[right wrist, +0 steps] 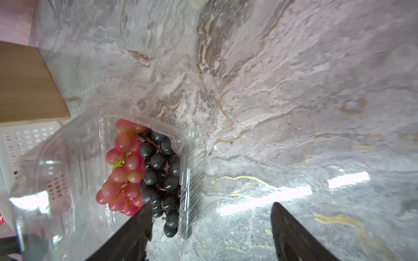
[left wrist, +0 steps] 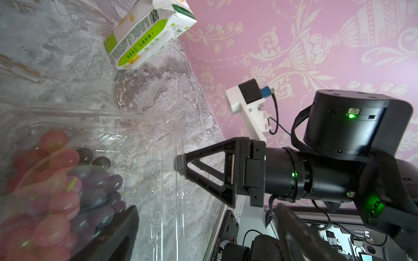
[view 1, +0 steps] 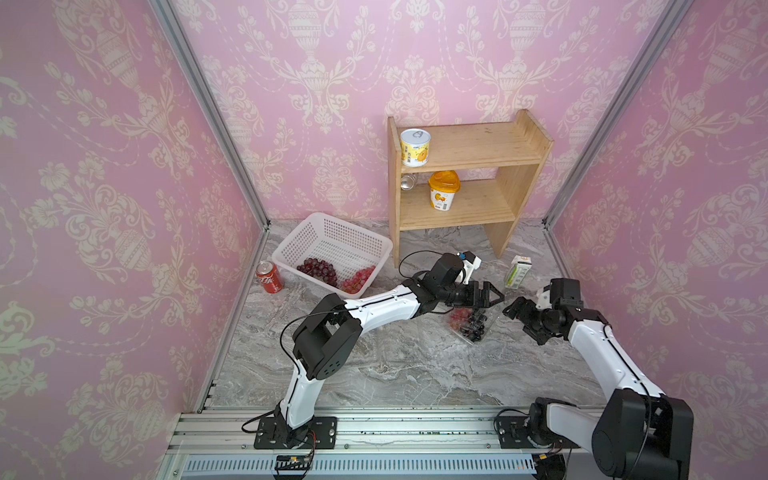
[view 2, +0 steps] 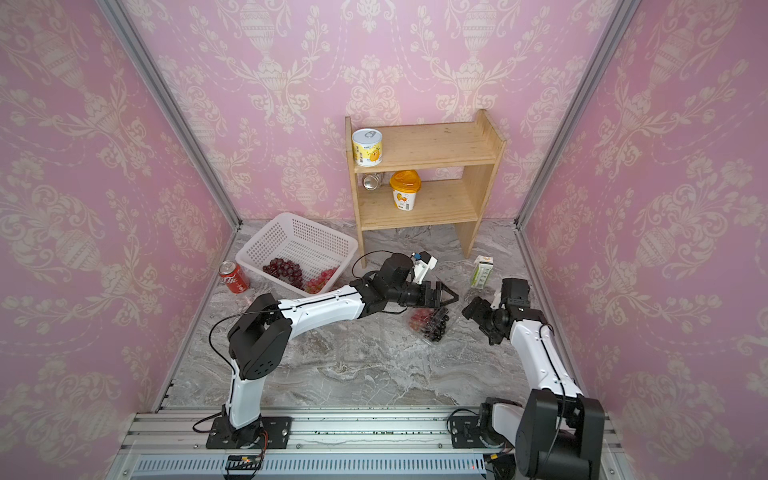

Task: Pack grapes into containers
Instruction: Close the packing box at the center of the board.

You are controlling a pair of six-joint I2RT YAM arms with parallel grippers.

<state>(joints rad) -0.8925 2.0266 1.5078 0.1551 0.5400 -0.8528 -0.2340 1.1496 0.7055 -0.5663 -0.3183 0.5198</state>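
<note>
The left pincer [view 1: 496, 297] hangs released, its jaws wide apart, directly above the shallow clear plastic clamshell box [right wrist: 186, 180], which stands on the grey marbled desk [view 1: 395, 365]. The right pincer [right wrist: 210, 206] is also released and holds nothing. The box lies just in front of it and a little to one side. One fingertip is at the rim of the box; I cannot tell if it touches.

So the box is between the two pincers, and the right one is nearer. As far as I can judge, the long side of the box runs roughly along the direction in which the right pincer points. The hinged lid [right wrist: 56, 169] is open on the side away from that pincer.

I count four bunches of grapes. Two are already in the box: a light pink bunch [right wrist: 123, 167] and a near-black bunch [right wrist: 158, 171], side by side. Two wait in the white perforated plastic basket [view 1: 332, 237]: a dark red bunch [view 1: 318, 269] and a light red bunch [view 1: 357, 279]. The basket lies behind the left pincer, beside its arm, so I think that arm should fetch them. I can see only one clear box.
</note>
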